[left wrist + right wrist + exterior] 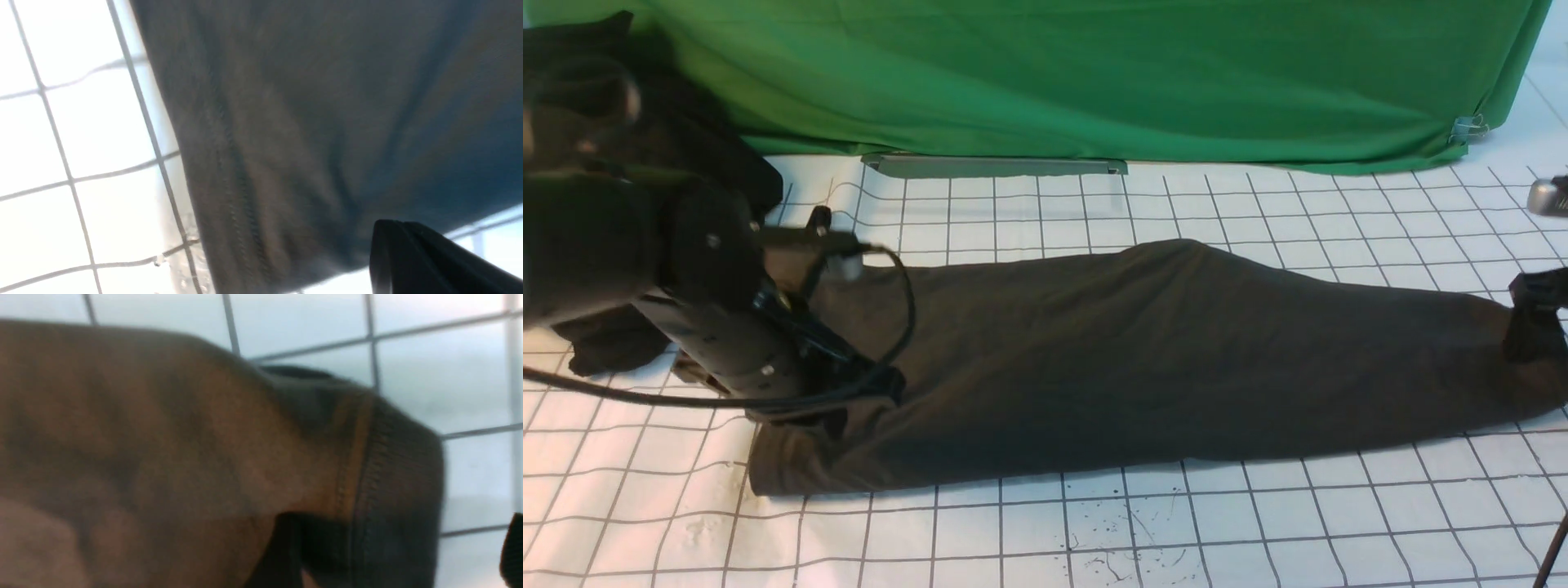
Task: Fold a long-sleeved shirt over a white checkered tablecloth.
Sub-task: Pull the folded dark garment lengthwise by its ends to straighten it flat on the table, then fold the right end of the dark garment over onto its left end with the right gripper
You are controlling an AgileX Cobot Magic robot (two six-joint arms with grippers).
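Long-sleeved shirt (1176,351) sits between widely spread right jaws.

Front camera faces forward — wrist cameras hug shirt (1160,359) (shared).

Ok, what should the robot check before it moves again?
1. Dark charcoal long-sleeved cotton shirt lying as one long folded band on the white checkered tablecloth: ok.
2. Left end effector shut above the shirt: ok.
3. Right end effector open, jaws wide apart: ok.
4. Shapeless black cloth heap apart from the shirt: cannot tell, the left arm hides the gap.
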